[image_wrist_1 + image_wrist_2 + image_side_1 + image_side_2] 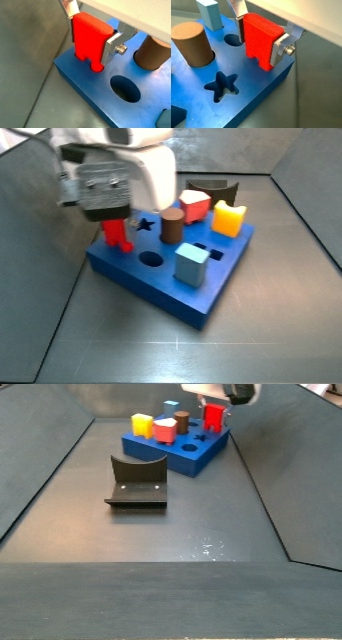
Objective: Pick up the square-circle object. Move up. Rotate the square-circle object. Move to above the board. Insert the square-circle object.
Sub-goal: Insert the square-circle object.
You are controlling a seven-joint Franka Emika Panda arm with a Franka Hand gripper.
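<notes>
The square-circle object [88,40] is a bright-red block held upright with its two legs pointing down. My gripper [93,34] is shut on it, a silver finger [280,48] on each side. The legs' tips reach the top of the blue board [83,80] near one corner. The red block covers any hole beneath it, so I cannot tell whether the legs have entered. In a side view the gripper [118,190] stands over the board's [140,283] left corner with the red block [119,236] below it. In both side views the block [214,419] is upright.
Standing in the board are a brown cylinder [191,45], a light-blue block [193,263], a yellow block [230,220] and a red-and-white block [195,206]. A star hole [223,85] and a round hole [125,89] are open. The dark fixture [138,481] stands on the floor nearby.
</notes>
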